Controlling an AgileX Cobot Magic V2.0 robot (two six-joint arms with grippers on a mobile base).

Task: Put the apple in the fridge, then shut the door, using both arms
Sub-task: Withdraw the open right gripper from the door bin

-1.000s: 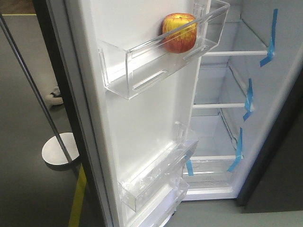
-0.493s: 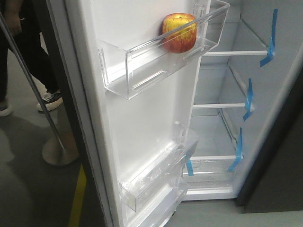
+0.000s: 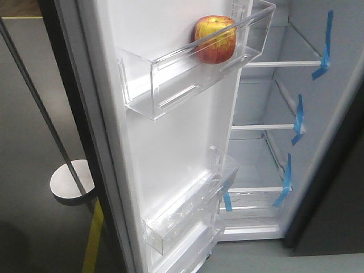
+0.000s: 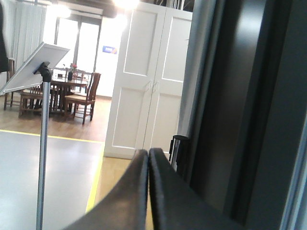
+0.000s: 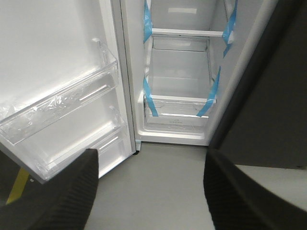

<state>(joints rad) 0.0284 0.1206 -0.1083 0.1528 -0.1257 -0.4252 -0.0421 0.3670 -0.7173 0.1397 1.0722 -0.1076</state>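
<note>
The round red apple with yellow streaks (image 3: 215, 38) sits in the upper clear plastic bin (image 3: 170, 85) of the tall door (image 3: 170, 153), which is white-lined and stands open from the narrow dark grey fridge (image 3: 267, 96). The left tool (image 4: 148, 158), fingers pressed together, seems to lie just outside the door's dark face, so it looks best placed to push. The right tool (image 5: 151, 155), fingers apart and empty, faces the lower shelves (image 5: 184, 33).

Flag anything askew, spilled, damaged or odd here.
Nothing spilled or damaged. The one oddity: blue tape strips stuck on the inner wall of the fridge. The apple sits upright in the upper bin of the door, which stands open.
</note>
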